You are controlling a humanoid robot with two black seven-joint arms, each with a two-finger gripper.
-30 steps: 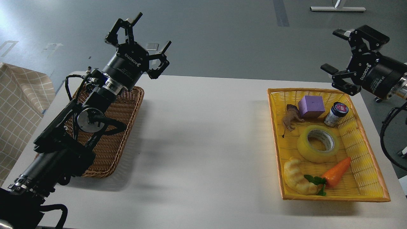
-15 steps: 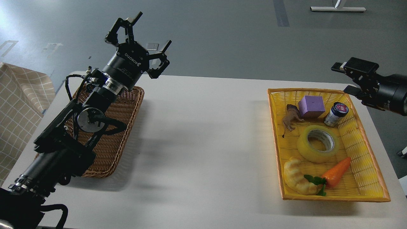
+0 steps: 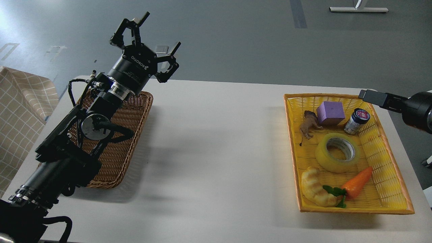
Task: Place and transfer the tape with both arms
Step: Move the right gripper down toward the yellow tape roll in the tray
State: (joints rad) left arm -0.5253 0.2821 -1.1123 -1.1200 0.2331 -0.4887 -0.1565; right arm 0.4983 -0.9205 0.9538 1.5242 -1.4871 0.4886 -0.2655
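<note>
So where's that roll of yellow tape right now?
In the head view, the tape lies flat in the yellow basket on the table's right side, between the small jar and the toy carrot, with neither arm touching it.

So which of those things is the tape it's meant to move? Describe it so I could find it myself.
Look at the yellow basket on the right side of the white table. The tape lies flat near its middle, between the purple block and the toy carrot. It is the only ring-shaped thing there: a glossy yellow roll with a pale core and a hole through it.
</note>
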